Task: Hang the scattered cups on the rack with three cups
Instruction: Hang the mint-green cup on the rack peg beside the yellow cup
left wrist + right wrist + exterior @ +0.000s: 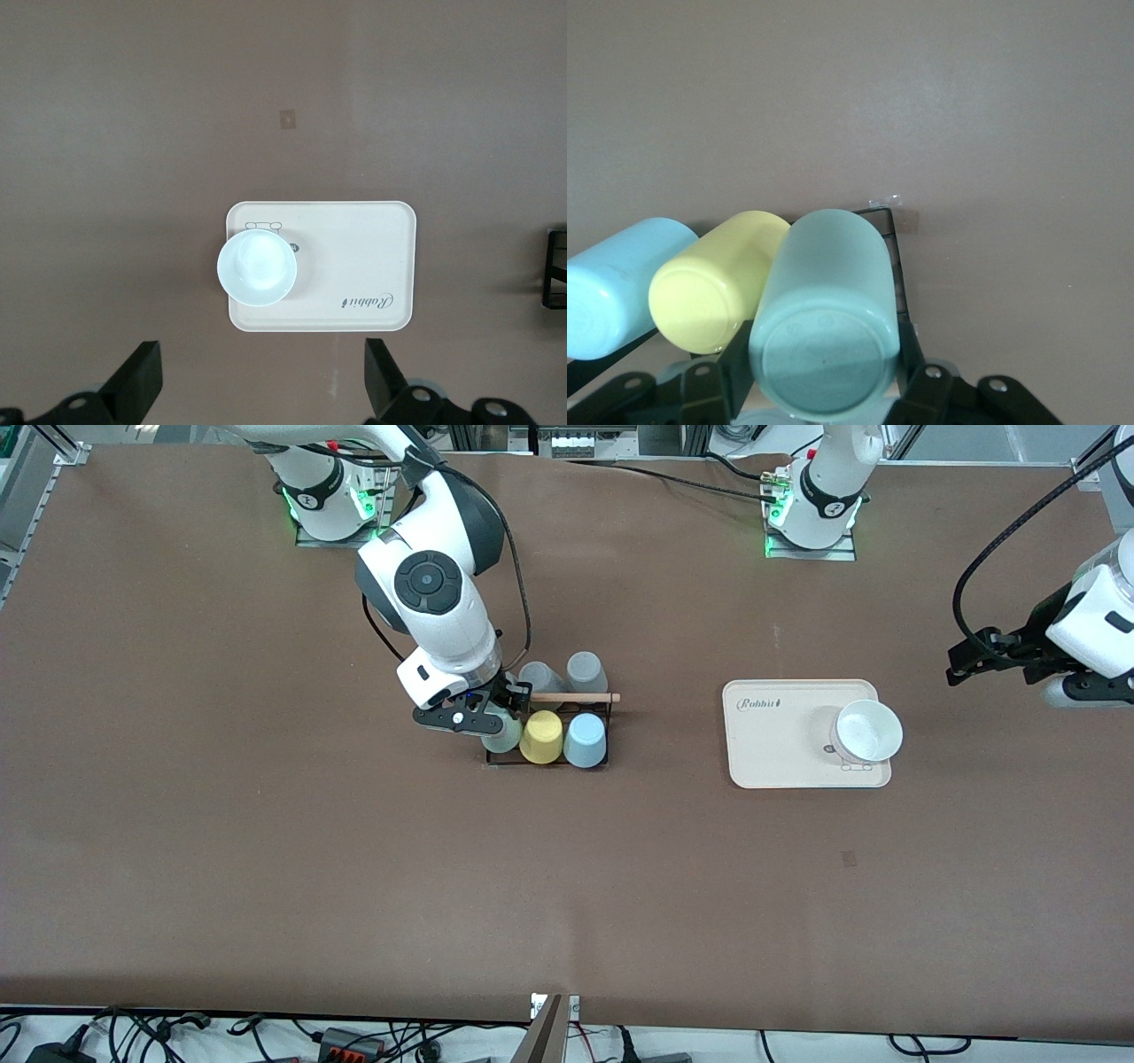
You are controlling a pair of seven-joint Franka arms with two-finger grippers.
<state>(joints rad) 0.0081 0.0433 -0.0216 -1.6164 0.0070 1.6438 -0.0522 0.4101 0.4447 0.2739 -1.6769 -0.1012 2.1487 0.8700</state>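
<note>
sage-green cup inverted on black rack (in right tool), beside yellow, light blue cup

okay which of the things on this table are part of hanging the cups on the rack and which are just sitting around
Part of the job:
- sage-green cup, in the right gripper at the rack
- light blue cup, upside down on the rack

Just lying about:
- yellow cup and two grey cups on the rack
- beige tray with a white bowl, below the left gripper, which waits open

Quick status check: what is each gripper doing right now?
Right gripper: shut on the sage-green cup, at the rack.
Left gripper: open, holding nothing, waiting above the tray.
</note>
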